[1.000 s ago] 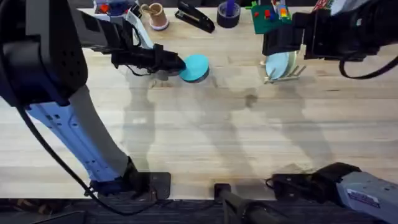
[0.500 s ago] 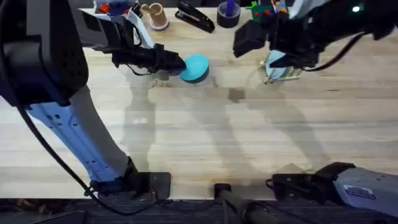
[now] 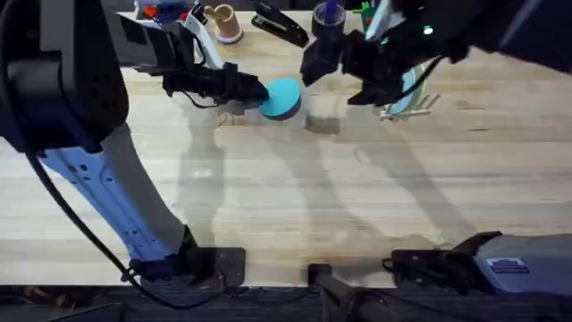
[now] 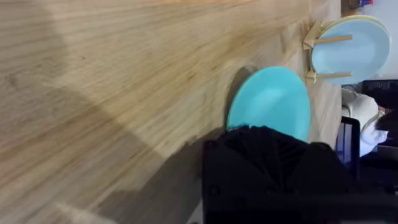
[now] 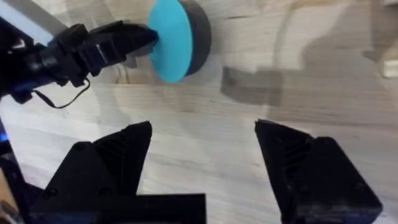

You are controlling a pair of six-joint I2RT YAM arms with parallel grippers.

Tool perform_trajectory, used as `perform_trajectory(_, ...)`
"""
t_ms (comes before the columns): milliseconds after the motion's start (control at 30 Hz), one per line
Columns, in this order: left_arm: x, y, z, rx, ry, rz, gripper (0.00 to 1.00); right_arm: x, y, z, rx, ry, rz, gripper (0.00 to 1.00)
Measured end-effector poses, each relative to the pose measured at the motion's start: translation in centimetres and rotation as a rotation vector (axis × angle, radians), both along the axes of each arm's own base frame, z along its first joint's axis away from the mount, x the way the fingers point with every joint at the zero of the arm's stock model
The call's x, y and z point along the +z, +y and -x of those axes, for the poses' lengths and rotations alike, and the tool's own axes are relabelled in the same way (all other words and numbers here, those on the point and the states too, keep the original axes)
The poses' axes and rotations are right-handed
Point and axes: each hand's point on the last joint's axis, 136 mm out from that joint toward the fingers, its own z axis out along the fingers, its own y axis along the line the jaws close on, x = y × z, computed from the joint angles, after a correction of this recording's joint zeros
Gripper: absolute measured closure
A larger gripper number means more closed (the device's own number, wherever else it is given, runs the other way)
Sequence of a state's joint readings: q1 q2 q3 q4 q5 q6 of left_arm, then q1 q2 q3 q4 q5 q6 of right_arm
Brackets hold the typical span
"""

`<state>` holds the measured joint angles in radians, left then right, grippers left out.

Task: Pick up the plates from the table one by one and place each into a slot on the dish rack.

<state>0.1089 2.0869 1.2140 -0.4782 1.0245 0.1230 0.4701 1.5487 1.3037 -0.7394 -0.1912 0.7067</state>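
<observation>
The pale blue plate point(image 4: 354, 50) already stands in the dish rack point(image 3: 413, 105). The teal plate point(image 3: 282, 97) remains, tilted above the table point(image 3: 357, 206), pinched at its edge by the left gripper point(image 3: 253, 91). The right gripper point(image 5: 202, 149) hovers nearby, fingers spread and empty

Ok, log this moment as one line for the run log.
left gripper: shut on teal plate, tilted | right gripper: open, above table | pale-blue plate: in dish rack

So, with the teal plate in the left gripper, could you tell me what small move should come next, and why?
Probably bring the right gripper to the teal plate to take it. The left gripper grips its edge, tilted off the table, the pale plate is already racked, and the right gripper is open.
</observation>
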Motion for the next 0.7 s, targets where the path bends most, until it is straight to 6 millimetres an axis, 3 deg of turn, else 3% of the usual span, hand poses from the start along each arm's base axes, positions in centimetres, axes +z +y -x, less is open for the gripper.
perform_trajectory(267,0.0,0.0,0.0,0.000,0.000,0.000,0.962,-2.6,2.9,-1.6,-0.011,0.023,-0.039,0.007)
perform_trajectory(467,0.0,0.0,0.0,0.000,0.000,0.000,0.962,-4.9,3.9,-2.4,-0.031,0.055,-0.044,0.006)
perform_trajectory(700,0.0,0.0,0.0,-0.001,0.000,-0.001,0.962,-5.9,5.3,-3.5,-0.029,0.044,-0.082,0.006)
